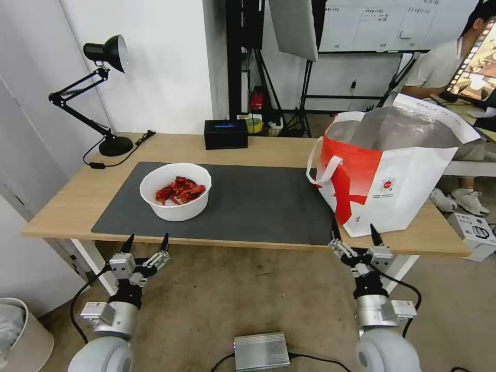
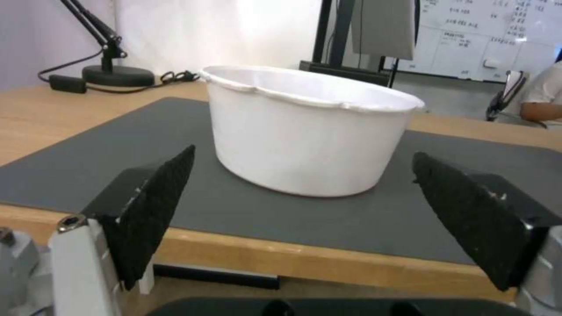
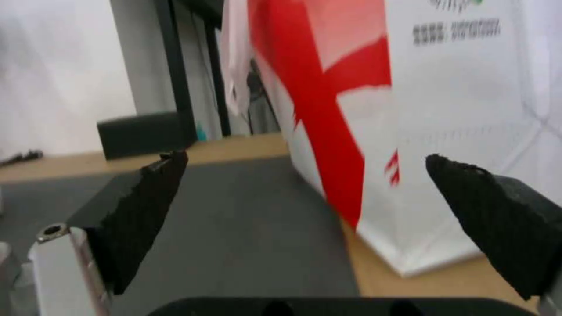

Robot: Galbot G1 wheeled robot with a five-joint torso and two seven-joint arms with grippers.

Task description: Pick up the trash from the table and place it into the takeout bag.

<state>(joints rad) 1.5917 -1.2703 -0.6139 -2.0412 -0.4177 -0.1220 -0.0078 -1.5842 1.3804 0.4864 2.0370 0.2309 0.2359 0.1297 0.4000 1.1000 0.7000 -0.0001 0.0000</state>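
Note:
A white bowl of red shells [image 1: 176, 191] stands on the left part of the dark grey mat [image 1: 258, 201] on the wooden table [image 1: 67, 196]. My left gripper [image 1: 146, 243] hovers open just off the table's front edge, facing the bowl [image 2: 310, 131], with nothing between its fingers [image 2: 155, 206]. The white takeout bag [image 1: 392, 170] with a red graphic stands open at the table's right end, its silver lining showing. Below its front corner my right gripper [image 1: 354, 233] is open and empty, close to the bag [image 3: 410, 109].
A black rectangular box [image 1: 226, 134] sits at the table's back edge, and a black desk lamp [image 1: 103, 98] stands at the back left. On the floor between my arms lies a grey power unit [image 1: 261, 351]. A bin [image 1: 20, 330] stands at the lower left.

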